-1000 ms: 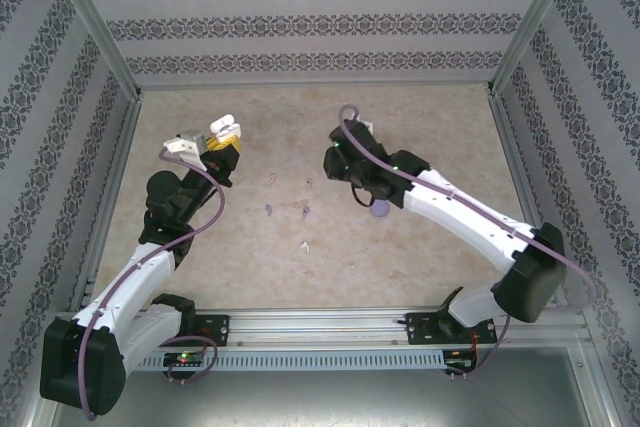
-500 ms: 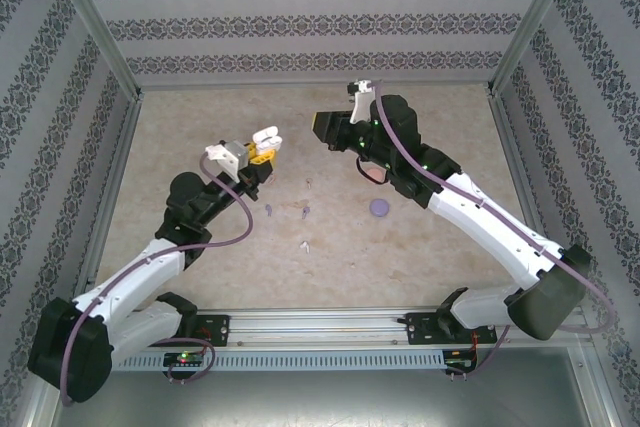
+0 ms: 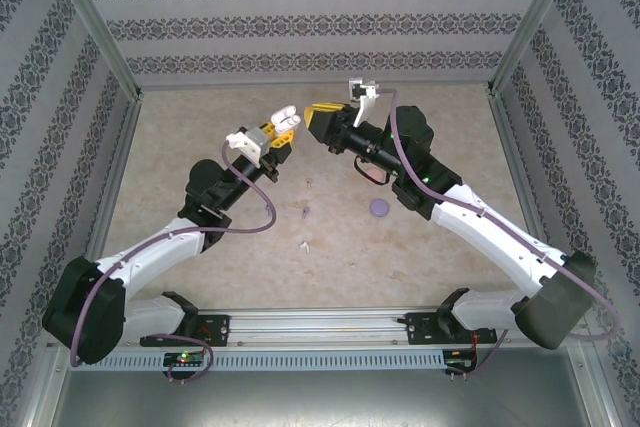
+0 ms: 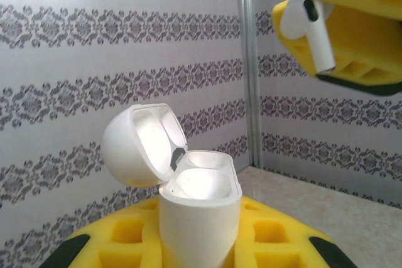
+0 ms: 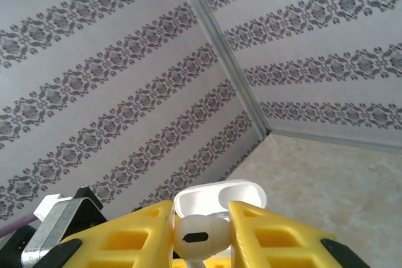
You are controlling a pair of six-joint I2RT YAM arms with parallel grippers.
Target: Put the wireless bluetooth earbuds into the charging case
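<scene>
My left gripper (image 3: 275, 133) is shut on a white charging case (image 3: 284, 118), held upright above the back middle of the table. In the left wrist view the case (image 4: 200, 208) stands between yellow fingers (image 4: 119, 243) with its lid (image 4: 141, 145) hinged open and both wells empty. My right gripper (image 3: 322, 119) faces it from the right, a short gap away, shut on a white stemmed earbud (image 5: 198, 236). That earbud (image 4: 314, 29) hangs above and to the right of the open case. The case's open mouth (image 5: 220, 196) sits just beyond the right gripper (image 5: 200, 238).
Three tiny loose earbuds lie mid-table: a pale one (image 3: 308, 184), a purple one (image 3: 303, 213) and another pale one (image 3: 305, 245). A purple round case (image 3: 379, 207) sits right of them. A pinkish object (image 3: 372, 175) lies under the right arm. Patterned walls close in three sides.
Both arms rose and closed in on each other at the back middle. The left carried the white case rightward. The right left the purple case area, holding the earbud.
</scene>
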